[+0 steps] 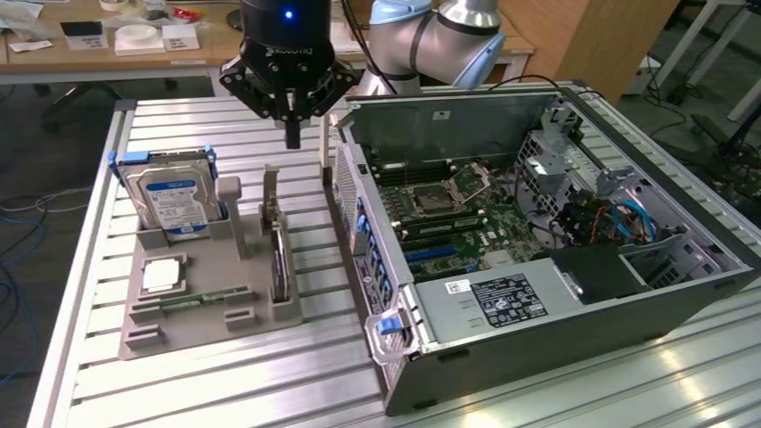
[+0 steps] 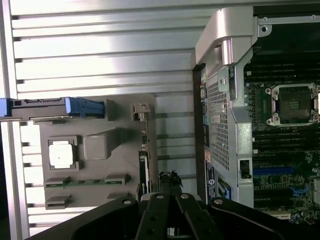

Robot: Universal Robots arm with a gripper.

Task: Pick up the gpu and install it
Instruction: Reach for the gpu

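Right now, in the exterior view, my claw (image 1: 291, 134) hangs pinched shut and empty above the table (image 1: 178, 392), beside the open computer case (image 1: 535, 232). The gpu (image 1: 281, 263) stands on edge in the grey holder (image 1: 202, 325), in the slot nearest the case. In the wrist view, my closed claw (image 2: 170, 177) sits near the gpu (image 2: 143, 172) without touching it.

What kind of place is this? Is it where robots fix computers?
Probably a robotics lab or workshop: a robot arm's gripper hangs over a slatted metal table, beside an opened computer case and a grey holder of computer parts.
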